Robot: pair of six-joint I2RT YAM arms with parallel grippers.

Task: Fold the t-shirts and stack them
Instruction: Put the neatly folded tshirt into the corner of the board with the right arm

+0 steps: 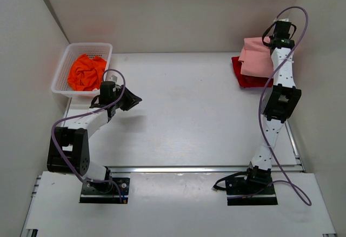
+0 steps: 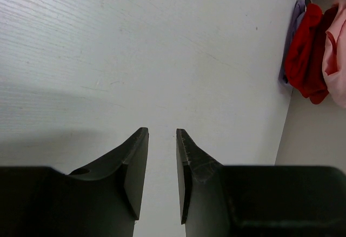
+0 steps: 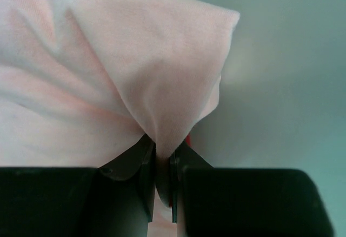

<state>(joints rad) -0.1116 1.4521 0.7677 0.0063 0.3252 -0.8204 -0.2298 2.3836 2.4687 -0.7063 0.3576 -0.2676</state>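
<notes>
The salmon-pink t-shirt lies folded on the dark red t-shirt at the back right of the table. My right gripper is shut on a fold of the pink shirt, the cloth pinched between its jaws. The bright orange t-shirt lies crumpled in the white lattice basket at the back left. My left gripper is open and empty, low over the bare table just right of the basket. In the left wrist view the red shirt and pink shirt show at the far right.
White walls close in the table on the left, back and right. A bluish cloth edge shows beneath the red shirt. The table's metal front rail runs ahead of the arm bases.
</notes>
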